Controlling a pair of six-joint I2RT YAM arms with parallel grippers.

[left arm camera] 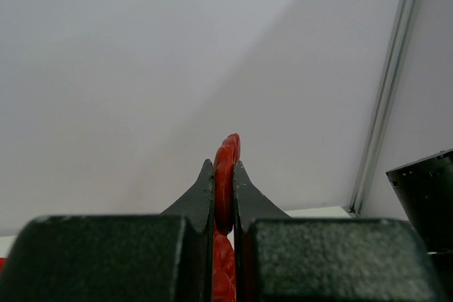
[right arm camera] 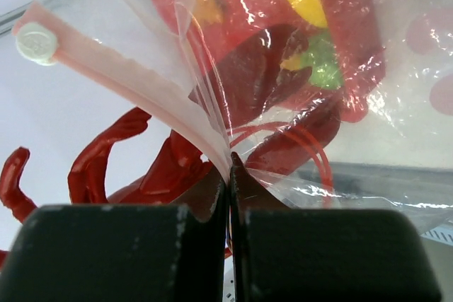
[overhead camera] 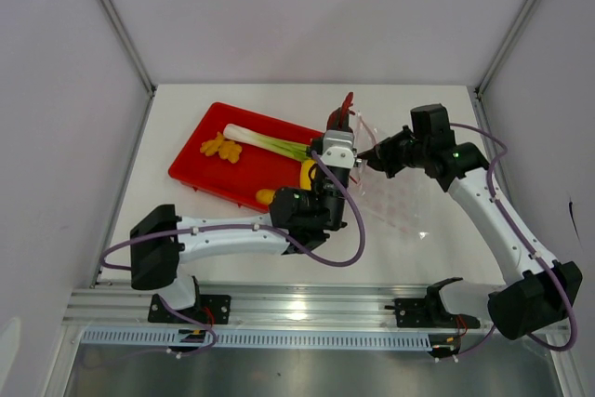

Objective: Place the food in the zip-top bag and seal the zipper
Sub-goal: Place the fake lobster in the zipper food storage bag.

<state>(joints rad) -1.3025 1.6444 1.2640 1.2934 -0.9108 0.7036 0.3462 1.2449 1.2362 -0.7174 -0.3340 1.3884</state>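
Note:
My left gripper (overhead camera: 342,125) is shut on a bunch of red chillies (overhead camera: 347,104) and holds them raised beside the mouth of the zip-top bag (overhead camera: 395,188). In the left wrist view the chillies (left arm camera: 225,175) are pinched between both fingers. My right gripper (overhead camera: 364,157) is shut on the bag's mouth edge (right arm camera: 228,157), lifting it. The pinkish zipper (right arm camera: 127,76) curves up to the left from the grip. The chillies (right arm camera: 106,164) show beyond that strip. On the red tray (overhead camera: 200,169) lie a leek (overhead camera: 265,141), an orange ruffled piece (overhead camera: 220,148) and yellow fruits (overhead camera: 267,196).
The bag is clear with red dots and lies on the white table right of the tray. White walls close in the table on three sides. A metal rail (overhead camera: 316,304) with both arm bases runs along the near edge. The left arm stretches across the tray's near corner.

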